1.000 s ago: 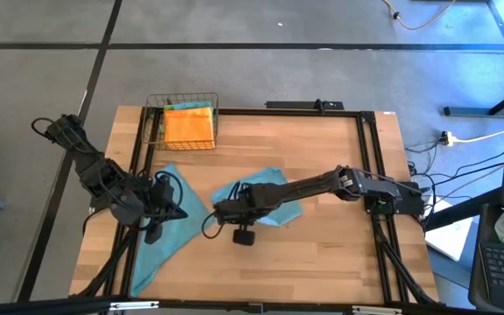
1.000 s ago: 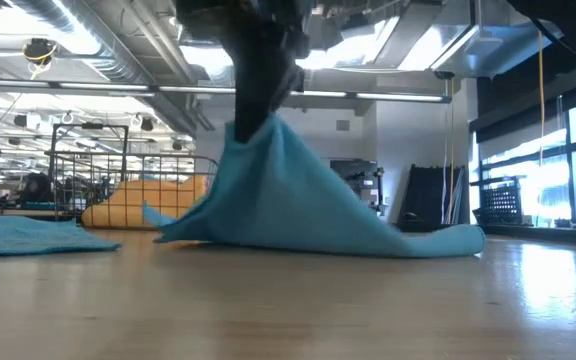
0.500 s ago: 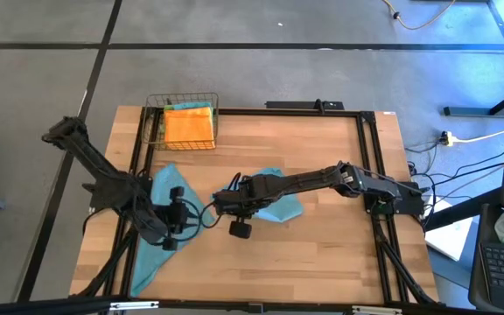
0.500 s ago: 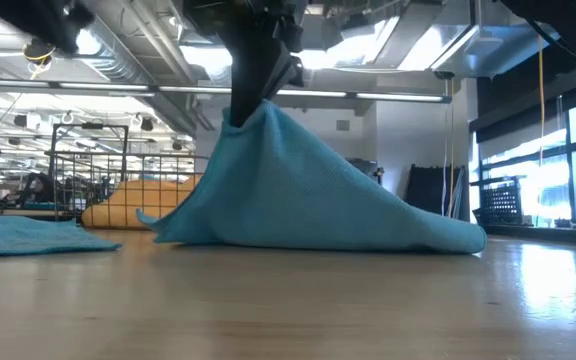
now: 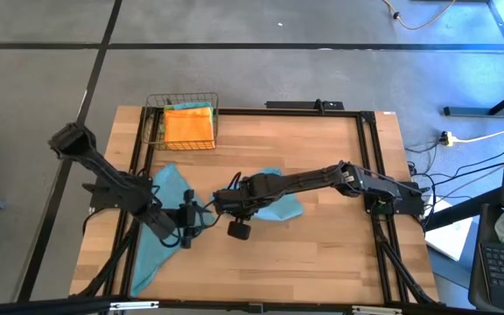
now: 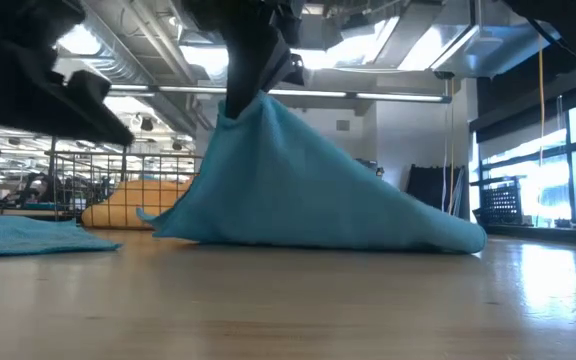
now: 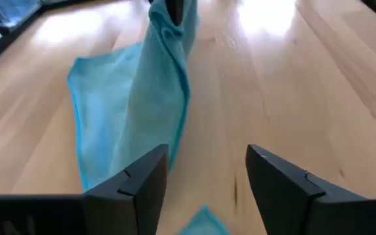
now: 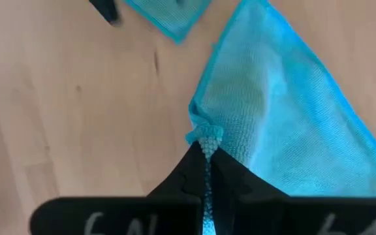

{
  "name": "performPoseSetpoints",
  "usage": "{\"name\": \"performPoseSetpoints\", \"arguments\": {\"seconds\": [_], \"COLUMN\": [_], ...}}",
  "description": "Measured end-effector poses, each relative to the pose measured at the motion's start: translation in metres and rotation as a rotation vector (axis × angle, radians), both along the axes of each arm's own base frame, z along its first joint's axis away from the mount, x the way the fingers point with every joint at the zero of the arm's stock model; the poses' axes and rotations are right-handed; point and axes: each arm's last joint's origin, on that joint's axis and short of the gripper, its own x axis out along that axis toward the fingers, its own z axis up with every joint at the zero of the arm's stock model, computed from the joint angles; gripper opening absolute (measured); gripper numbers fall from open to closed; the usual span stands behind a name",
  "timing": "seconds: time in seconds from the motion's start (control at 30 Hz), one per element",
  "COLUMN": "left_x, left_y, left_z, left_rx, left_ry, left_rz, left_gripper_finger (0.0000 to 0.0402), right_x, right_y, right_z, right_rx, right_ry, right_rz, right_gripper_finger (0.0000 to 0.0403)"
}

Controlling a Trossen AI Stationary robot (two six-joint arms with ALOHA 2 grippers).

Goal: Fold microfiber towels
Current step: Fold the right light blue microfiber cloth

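A teal towel (image 5: 283, 208) rises like a tent from the table's middle, and my right gripper (image 8: 206, 151) is shut on its peak (image 6: 240, 108). A second teal towel (image 5: 157, 234) lies flat near the left edge, partly under my left arm. My left gripper (image 7: 207, 160) hangs open and low over the wood, just left of the raised towel (image 7: 165, 78), with nothing between its fingers. One corner of the flat towel (image 7: 204, 219) shows below it. An orange towel (image 5: 188, 125) lies in the wire basket (image 5: 153, 121) at the far left, a lime edge beside it. My right gripper pinches a bunched corner of the teal towel (image 8: 209, 136) between its two fingertips, coming steeply from above. That corner is lifted clear. The cloth slopes down from it, fairly taut, and its lower edge (image 6: 388, 238) rests on the table.
The wire basket stands at the far left of the table. Black rails (image 5: 370, 157) frame the table's top. Bare wood (image 5: 322, 262) lies near the front edge and to the right of the raised towel.
My left gripper has come down close to the table and gone right, toward the raised towel. My right gripper has drawn its corner slightly up and left. The towel now drapes as a fuller, wider tent, with its right end still on the table.
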Motion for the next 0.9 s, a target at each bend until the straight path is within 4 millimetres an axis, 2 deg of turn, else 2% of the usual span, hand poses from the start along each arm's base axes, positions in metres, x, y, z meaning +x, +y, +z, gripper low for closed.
{"name": "performPoseSetpoints", "arguments": {"seconds": [0.27, 0.47, 0.7, 0.9], "left_x": [0.022, 0.038, 0.055, 0.065], "left_y": [0.009, 0.016, 0.025, 0.023], "left_z": [-0.022, -0.029, -0.029, -0.019], "left_rx": [0.02, 0.005, 0.03, 0.084], "left_ry": [0.057, 0.038, 0.072, 0.153], "left_rz": [0.012, 0.007, 0.079, 0.1], "left_gripper_finger": [0.0209, 0.021, 0.0208, 0.0201], "right_x": [-0.005, -0.006, -0.007, -0.016], "right_y": [-0.001, -0.001, 0.0, -0.003], "right_z": [0.015, 0.017, 0.017, 0.03], "right_rx": [0.014, 0.016, 0.016, -0.012], "right_ry": [-0.034, -0.036, -0.032, -0.015], "right_rz": [0.0, -0.004, -0.005, -0.011], "right_gripper_finger": [0.0009, 0.0009, 0.0009, 0.0009]}}
